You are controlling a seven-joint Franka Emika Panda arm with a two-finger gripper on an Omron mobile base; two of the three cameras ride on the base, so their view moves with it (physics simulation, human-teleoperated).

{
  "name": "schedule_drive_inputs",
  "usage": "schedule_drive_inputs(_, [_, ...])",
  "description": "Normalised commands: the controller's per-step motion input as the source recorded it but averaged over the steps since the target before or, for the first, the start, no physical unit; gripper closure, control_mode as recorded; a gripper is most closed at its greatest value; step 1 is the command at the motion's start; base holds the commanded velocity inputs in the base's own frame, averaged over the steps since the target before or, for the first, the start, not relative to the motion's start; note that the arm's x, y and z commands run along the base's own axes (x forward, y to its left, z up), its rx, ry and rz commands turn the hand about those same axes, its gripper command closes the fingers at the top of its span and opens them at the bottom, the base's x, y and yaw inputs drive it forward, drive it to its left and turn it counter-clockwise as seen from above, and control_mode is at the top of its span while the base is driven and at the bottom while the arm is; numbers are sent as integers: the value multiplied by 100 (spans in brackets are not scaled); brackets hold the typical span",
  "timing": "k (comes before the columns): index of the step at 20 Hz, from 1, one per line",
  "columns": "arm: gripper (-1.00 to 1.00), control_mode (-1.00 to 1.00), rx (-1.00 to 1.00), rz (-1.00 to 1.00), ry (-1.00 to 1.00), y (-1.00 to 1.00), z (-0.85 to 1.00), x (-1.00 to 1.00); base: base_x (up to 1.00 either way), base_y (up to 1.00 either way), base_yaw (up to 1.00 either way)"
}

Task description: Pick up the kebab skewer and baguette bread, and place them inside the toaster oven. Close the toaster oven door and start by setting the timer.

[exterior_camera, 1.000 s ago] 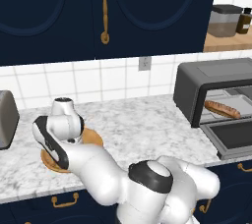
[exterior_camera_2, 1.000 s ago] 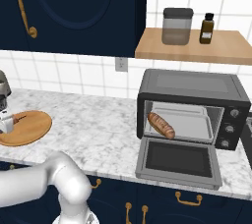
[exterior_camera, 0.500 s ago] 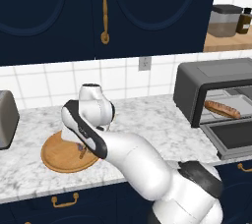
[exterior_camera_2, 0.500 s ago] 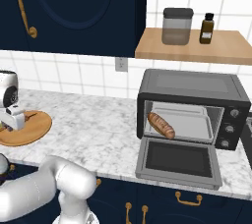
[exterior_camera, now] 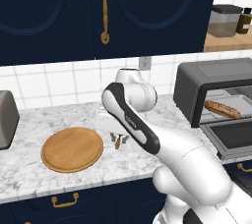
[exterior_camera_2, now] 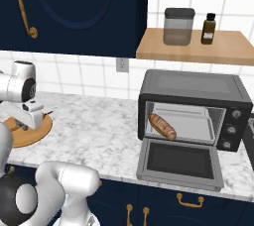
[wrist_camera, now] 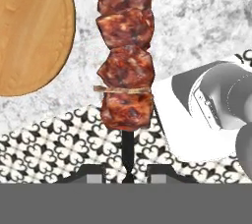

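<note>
Kebab skewer (wrist_camera: 126,51) | clamped in hand (wrist_camera: 126,173), seen close | baguette bread (exterior_camera_2: 162,126) in toaster oven (exterior_camera_2: 193,113), right base view

White arm bent leftward, gripper (exterior_camera: 118,138) pointing down, jaws nearly together

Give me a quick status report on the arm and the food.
End effector shut on kebab skewer, lifted beside the round wooden board. Baguette bread already on the rack in the toaster oven. Toaster oven door down, path looks clear.
</note>
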Motion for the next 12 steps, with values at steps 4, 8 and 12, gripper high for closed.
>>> schedule_drive_inputs(4, [100,-100,-4,4,0,-100,48,-42,0,0,0])
schedule_drive_inputs(8, [100,-100,-8,7,0,-100,37,-54,0,0,0])
schedule_drive_inputs(12, [100,-100,-12,21,-8,-100,19,-43,0,0,0])
